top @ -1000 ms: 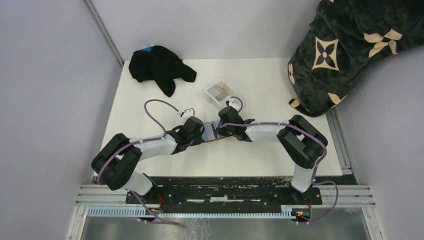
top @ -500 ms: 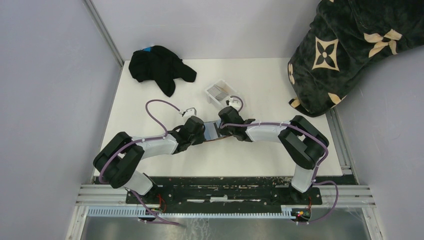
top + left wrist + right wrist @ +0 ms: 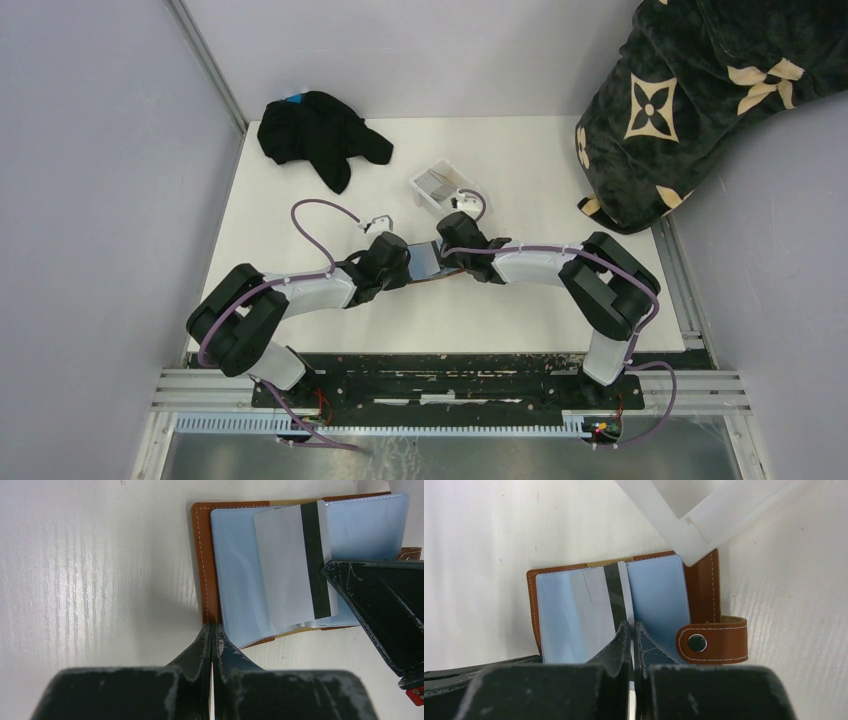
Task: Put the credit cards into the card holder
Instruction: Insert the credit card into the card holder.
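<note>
left gripper (image 3: 212,639): jaws together, tips on holder (image 3: 200,555) edge | right gripper (image 3: 630,632): pinching card (image 3: 596,600) | tip: hold card flat, ease it in slow

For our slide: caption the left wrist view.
Left gripper shut against the open card holder; right gripper holds a striped card.

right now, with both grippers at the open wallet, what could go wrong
The right gripper pinches the grey card by one edge and it sits slightly skewed on the blue sleeves, so it may jam or bend. The left gripper, shut, steadies the card holder only at its edge; a push could swivel it towards the clear tray at its corner.
</note>
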You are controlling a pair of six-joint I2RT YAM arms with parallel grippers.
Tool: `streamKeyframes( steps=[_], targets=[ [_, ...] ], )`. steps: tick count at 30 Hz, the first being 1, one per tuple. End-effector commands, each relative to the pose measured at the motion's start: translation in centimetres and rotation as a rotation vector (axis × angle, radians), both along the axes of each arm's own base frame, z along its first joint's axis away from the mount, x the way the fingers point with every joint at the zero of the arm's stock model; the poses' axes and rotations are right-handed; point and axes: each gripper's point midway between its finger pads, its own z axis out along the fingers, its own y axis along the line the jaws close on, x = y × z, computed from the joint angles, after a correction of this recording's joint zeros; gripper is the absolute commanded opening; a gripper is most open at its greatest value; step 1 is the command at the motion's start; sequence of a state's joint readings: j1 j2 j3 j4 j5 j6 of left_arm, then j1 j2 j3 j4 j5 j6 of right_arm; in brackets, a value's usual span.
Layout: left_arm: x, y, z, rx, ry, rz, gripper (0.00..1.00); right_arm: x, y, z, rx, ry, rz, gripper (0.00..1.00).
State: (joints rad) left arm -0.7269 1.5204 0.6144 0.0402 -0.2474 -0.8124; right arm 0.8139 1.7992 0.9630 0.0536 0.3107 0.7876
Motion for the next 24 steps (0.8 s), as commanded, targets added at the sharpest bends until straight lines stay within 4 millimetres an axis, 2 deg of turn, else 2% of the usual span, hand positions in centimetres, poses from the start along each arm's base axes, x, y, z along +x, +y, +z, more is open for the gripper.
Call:
streamKeyframes(
  steps=[1, 7, 18, 24],
  targets=[
    [-6.4, 3.1, -5.8, 0.16, 0.251, -0.095, 0.03, 0.7, -1.1, 0.9, -0.069, -0.058, -0.006, 0.01],
    [-6.3, 3.1, -5.8, 0.16, 0.252, -0.094, 0.03, 0.2, -0.4, 0.3, -0.067, -0.043, 0.029, 0.01],
    [-6.1, 2.7, -5.9, 0.155, 0.255, -0.1, 0.03, -1.9, 1.4, -0.5, -0.054, -0.004, 0.09, 0.01],
    [-6.0, 2.6, -5.9, 0.155, 0.254, -0.104, 0.03, -2.2, 2.4, -0.5, -0.04, -0.001, 0.096, 0.01]
  ],
)
